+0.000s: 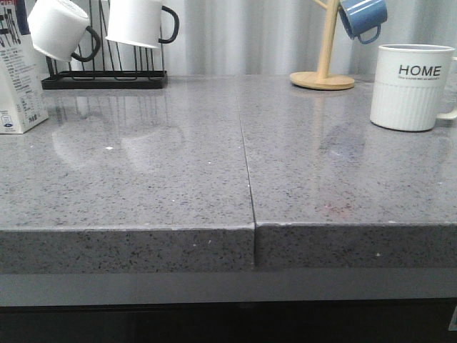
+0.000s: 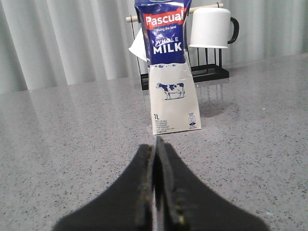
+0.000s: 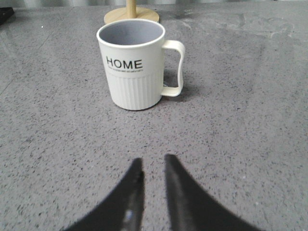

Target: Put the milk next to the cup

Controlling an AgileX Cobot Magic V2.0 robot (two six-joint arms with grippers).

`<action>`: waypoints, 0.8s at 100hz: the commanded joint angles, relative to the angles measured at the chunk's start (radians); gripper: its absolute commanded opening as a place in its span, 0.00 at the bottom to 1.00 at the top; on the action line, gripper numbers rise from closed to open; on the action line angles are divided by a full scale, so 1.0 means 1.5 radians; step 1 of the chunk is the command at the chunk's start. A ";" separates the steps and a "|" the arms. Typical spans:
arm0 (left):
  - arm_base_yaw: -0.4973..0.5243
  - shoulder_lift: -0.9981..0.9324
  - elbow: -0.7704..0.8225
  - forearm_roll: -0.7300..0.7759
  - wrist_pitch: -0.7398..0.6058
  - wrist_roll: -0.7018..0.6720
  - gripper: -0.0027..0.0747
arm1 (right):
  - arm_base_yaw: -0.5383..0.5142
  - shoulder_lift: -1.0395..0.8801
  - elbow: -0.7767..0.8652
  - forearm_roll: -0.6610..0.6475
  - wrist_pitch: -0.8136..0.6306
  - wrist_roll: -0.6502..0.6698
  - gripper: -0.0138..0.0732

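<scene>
The milk (image 1: 20,78), a tall white carton with a dark blue top, stands upright at the far left of the counter. It also shows in the left wrist view (image 2: 171,72), with a cow picture and "1L". My left gripper (image 2: 156,144) is shut and empty, low over the counter a short way in front of the carton. The cup (image 1: 410,86), a white ribbed "HOME" mug, stands at the far right. In the right wrist view the cup (image 3: 132,67) is upright and empty. My right gripper (image 3: 153,161) is slightly open and empty, short of it. Neither gripper shows in the front view.
A black wire rack (image 1: 103,78) at the back left holds two white mugs (image 1: 139,21) with black handles, just behind the milk. A wooden mug tree (image 1: 323,75) with a blue mug (image 1: 363,16) stands behind the cup. A seam (image 1: 246,157) splits the grey counter.
</scene>
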 commanded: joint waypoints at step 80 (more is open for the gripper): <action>-0.005 -0.022 0.034 -0.005 -0.050 -0.005 0.01 | 0.000 0.447 -0.114 0.002 -0.421 -0.010 0.64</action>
